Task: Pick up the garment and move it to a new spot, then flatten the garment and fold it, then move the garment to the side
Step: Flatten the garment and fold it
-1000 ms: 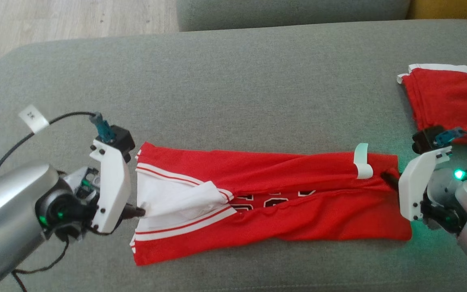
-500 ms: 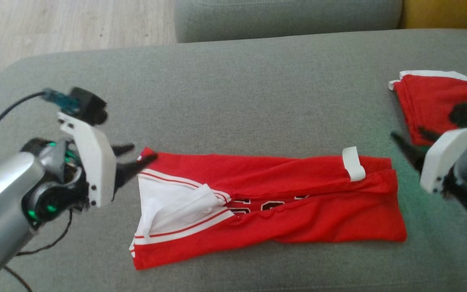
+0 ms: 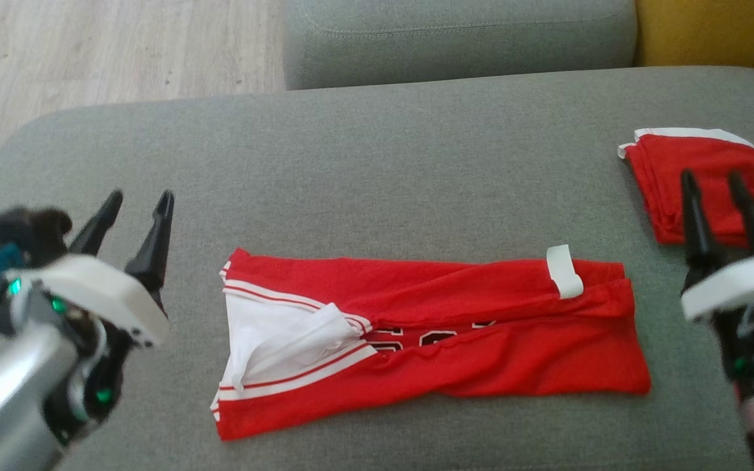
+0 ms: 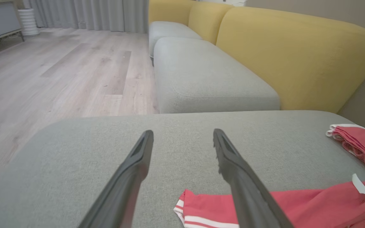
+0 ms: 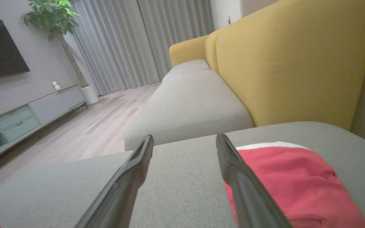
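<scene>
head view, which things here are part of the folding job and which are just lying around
Job in hand:
red jersey, lying lengthwise on the grey seat cushion
left gripper and right gripper, both open, neither holding the jersey

Lying about:
small folded red garment at the cushion's far right
second grey cushion, yellow backrest, wooden floor

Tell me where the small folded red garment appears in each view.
Head view: the folded red garment lies far right, upper half.
Left wrist view: the garment is at the right edge, mid-height.
Right wrist view: the garment is at the lower right.
Shared landmark: the yellow sofa back beyond it.
</scene>
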`<state>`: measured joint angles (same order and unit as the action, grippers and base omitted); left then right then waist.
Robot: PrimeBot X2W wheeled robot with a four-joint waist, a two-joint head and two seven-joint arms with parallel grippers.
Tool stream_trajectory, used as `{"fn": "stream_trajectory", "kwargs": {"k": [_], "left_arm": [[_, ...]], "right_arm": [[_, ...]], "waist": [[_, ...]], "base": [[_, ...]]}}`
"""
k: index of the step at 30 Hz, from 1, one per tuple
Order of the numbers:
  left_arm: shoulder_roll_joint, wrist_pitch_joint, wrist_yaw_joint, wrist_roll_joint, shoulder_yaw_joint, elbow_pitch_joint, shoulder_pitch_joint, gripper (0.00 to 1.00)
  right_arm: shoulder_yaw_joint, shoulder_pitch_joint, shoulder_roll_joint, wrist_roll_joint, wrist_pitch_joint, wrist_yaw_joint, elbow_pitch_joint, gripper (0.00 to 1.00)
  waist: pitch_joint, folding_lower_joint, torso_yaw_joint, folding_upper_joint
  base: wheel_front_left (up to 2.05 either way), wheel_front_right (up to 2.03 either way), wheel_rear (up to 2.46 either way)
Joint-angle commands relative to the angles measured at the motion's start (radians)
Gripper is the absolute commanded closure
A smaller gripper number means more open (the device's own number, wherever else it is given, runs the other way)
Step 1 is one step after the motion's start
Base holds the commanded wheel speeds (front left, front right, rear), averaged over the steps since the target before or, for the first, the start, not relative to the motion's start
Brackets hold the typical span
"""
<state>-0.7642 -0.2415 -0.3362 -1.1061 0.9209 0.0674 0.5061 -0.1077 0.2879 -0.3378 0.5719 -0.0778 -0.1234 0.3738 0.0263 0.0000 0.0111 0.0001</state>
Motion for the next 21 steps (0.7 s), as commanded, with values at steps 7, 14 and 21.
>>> {"fn": "stream_trajectory", "kwargs": {"k": [7,14,21], "left_arm": [[0.123,-0.020,-0.081,0.225,-0.319,-0.082,-0.173,0.00],[0.354,-0.020,0.016,0.420,-0.592,-0.085,-0.400,0.00],[0.506,-0.020,0.143,0.576,-0.694,-0.040,-0.471,0.00]], "right_arm": [[0.073,-0.104,0.072,-0.104,-0.048,-0.007,-0.088,0.00],[0.107,-0.180,0.123,-0.168,-0.003,-0.007,-0.078,0.00],[0.120,-0.165,0.155,-0.193,0.102,-0.007,-0.009,0.00]], "waist": [[-0.002,0.0000,0.003,-0.0001],[-0.004,0.0000,0.006,-0.0001],[0.009,0.0000,0.018,-0.0001]], "base": [[0.00,0.00,0.00],[0.00,0.00,0.00],[0.00,0.00,0.00]]}}
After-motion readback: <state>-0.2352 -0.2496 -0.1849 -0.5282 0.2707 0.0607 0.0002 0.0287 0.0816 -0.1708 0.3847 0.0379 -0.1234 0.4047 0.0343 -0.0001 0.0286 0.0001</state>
